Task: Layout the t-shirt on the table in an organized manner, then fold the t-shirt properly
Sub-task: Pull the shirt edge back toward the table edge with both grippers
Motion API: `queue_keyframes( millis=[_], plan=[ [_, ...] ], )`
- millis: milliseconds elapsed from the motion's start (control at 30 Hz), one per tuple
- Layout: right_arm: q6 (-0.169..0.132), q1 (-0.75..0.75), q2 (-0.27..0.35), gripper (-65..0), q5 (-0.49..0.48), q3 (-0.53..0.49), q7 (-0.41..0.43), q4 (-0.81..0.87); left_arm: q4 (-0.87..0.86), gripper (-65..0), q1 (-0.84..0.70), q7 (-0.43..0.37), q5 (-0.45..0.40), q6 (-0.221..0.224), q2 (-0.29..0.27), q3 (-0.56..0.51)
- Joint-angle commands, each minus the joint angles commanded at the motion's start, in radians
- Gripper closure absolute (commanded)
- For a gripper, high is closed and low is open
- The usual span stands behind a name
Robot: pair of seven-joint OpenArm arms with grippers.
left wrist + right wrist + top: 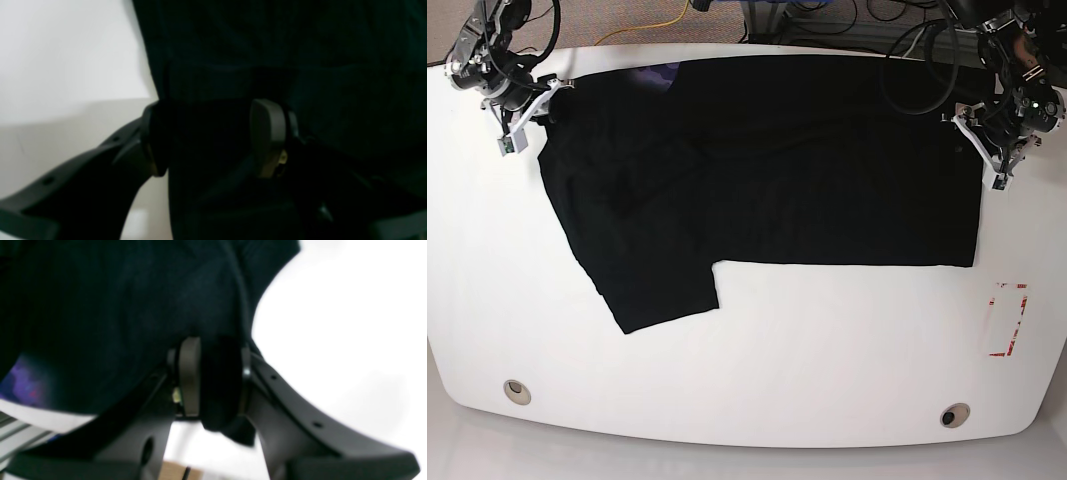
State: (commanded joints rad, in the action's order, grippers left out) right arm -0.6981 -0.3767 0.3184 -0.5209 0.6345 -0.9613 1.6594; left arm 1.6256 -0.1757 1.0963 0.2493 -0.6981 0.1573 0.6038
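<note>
The left gripper (213, 136) is pinching black cloth of the t-shirt (807, 160) between its two fingers, partly closed. The right gripper (213, 380) is squeezing a fold of the same shirt, its fingers close together. One shirt is lying spread flat between the two grippers on the table (757, 370). Two round holes (516, 391) and one red tape box (1008, 320) are showing well below the grippers.

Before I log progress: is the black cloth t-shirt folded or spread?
Mostly spread: the black cloth t-shirt lies flat across the glossy white table, one sleeve out, with rumpled overlapping cloth near that sleeve.
</note>
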Motion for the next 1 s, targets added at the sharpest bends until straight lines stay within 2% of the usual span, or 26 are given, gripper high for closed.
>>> queue_keyframes(
  millis=[133,367,533,767,1000],
  plan=[
    [0.000,-0.005,0.000,-14.9,0.048,-0.005,0.051,-0.060,-0.005,-33.8,-0.018,-0.002,0.000,0.000,0.000,-0.002],
    [0.000,-0.035,0.006,-14.7,0.060,0.084,0.052,-0.115,-0.003,-33.8,-0.021,0.000,-0.031,0.000,-0.008,-0.003],
    [0.000,-0.066,0.006,-14.7,0.098,0.100,0.052,-0.114,-0.002,-33.8,-0.017,0.000,-0.055,0.000,-0.032,-0.003],
    [0.000,-0.107,-0.018,-14.6,0.098,0.130,0.052,-0.114,-0.002,-33.8,-0.012,0.000,-0.054,0.000,-0.031,-0.025],
    [0.000,-0.117,-0.035,-15.4,0.098,0.133,0.049,0.020,0.064,-33.8,0.015,0.023,-0.049,0.000,-0.031,-0.048]
  ],
)
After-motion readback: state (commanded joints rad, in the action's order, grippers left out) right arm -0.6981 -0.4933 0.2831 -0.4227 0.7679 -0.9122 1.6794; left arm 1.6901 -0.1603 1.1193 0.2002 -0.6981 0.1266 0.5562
